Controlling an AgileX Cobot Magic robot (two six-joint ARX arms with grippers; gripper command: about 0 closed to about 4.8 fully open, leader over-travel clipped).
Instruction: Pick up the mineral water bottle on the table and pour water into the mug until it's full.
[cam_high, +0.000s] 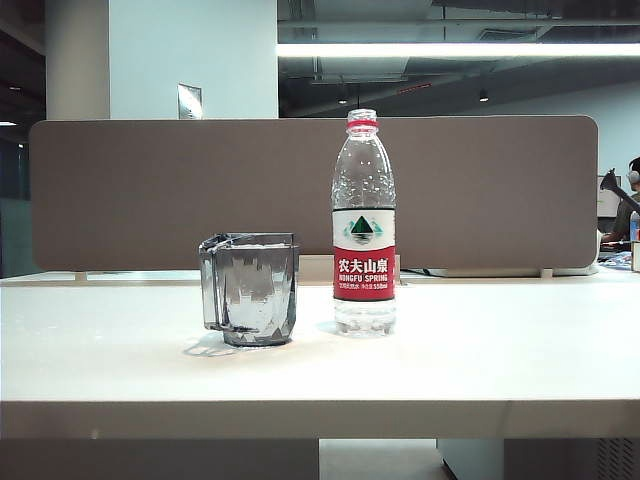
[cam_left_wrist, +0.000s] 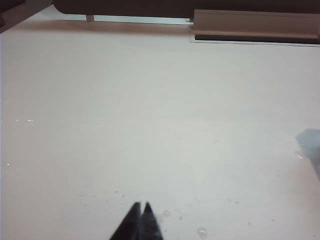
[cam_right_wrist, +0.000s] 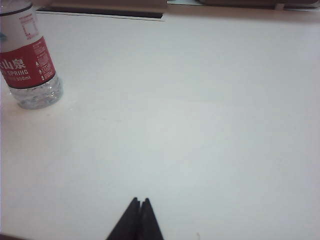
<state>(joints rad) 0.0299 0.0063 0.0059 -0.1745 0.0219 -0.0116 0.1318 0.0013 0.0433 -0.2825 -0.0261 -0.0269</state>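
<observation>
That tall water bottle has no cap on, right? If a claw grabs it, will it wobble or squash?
The mineral water bottle is tall on a narrow base, so a high push would probably tip it. Its thin clear plastic likely dents under a squeeze. No cap shows, so water might spill. Both shut claws, left claw and right claw, are apart from it.

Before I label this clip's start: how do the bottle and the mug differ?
The mineral water bottle is tall, clear and labelled red and white; the mug beside it is short, smoky grey and faceted. The bottle is capless with a narrow neck; the mug is wide-mouthed with a handle. Both stand upright, apart, on the table.
</observation>
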